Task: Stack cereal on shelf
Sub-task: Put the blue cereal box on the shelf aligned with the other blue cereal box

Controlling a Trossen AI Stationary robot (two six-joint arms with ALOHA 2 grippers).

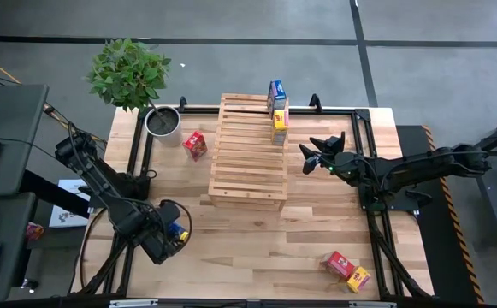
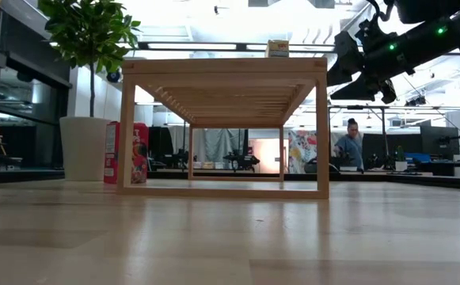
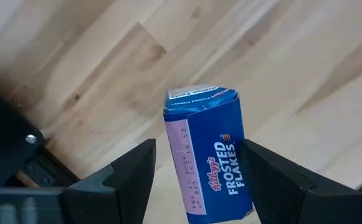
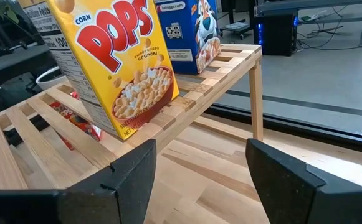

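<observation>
The slatted wooden shelf (image 1: 248,152) stands mid-table. A blue box (image 1: 276,91) and a yellow Corn Pops box (image 1: 280,120) stand upright on its far right top; they also show in the right wrist view as the yellow box (image 4: 115,62) and the blue box (image 4: 187,31). A red box (image 1: 194,144) stands on the table left of the shelf. My left gripper (image 1: 169,239) is open at the near left, its fingers on either side of a blue Frosted Flakes box (image 3: 209,155). My right gripper (image 1: 316,154) is open and empty, right of the shelf.
A potted plant (image 1: 161,120) stands at the far left corner. A red box (image 1: 338,263) and a yellow box (image 1: 358,277) lie together at the near right. Black frame rails (image 1: 372,214) run along the table's sides. A person (image 2: 348,146) shows in the room behind.
</observation>
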